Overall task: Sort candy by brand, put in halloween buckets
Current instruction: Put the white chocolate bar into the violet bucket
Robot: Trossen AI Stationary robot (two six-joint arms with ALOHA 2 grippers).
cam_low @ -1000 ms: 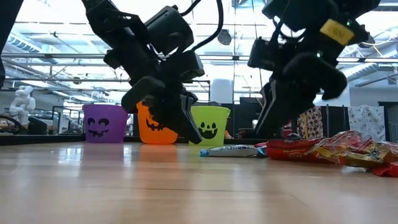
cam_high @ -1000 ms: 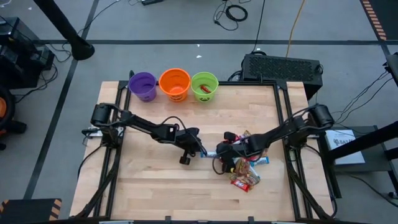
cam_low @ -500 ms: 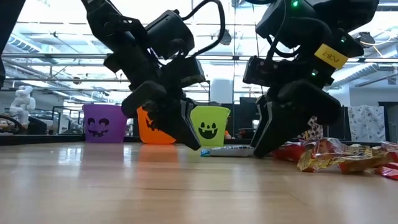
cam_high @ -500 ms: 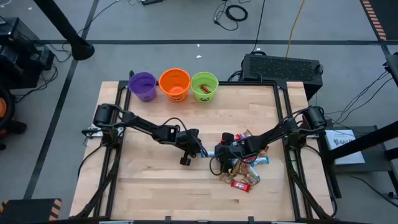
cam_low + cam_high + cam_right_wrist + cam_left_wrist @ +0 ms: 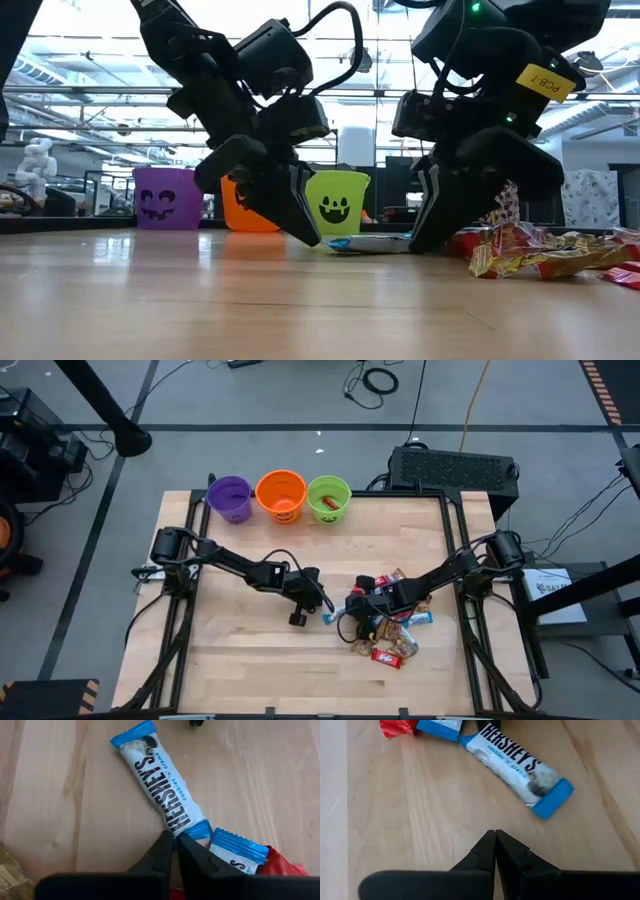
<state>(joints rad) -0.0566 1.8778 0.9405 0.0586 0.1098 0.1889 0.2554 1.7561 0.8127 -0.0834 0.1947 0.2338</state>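
The candy, small shiny wrapped bars in red, blue and gold (image 5: 388, 635), lies in a loose heap on the right half of the light wooden table (image 5: 240, 660). One bar apart from the heap, a white Hershey's cookies 'n' creme bar with blue crimped ends (image 5: 161, 805), lies flat on the wood between the two grippers, at the heap's left edge. A second white-and-blue bar (image 5: 235, 851) lies just beside its near end, against a red wrapper (image 5: 282, 868).

The left gripper (image 5: 495, 836) sits low over the table just left of the Hershey's bar, its fingers pressed together with nothing between them. The right gripper (image 5: 175, 840) is down at the other end of that bar, its tips together at the blue crimp; whether they pinch the wrapper cannot be told.

The three halloween buckets stand in a row at the table's far edge: a purple plastic pail (image 5: 230, 498), an orange one (image 5: 281, 494) and a lime green one (image 5: 328, 498) that holds a red piece.
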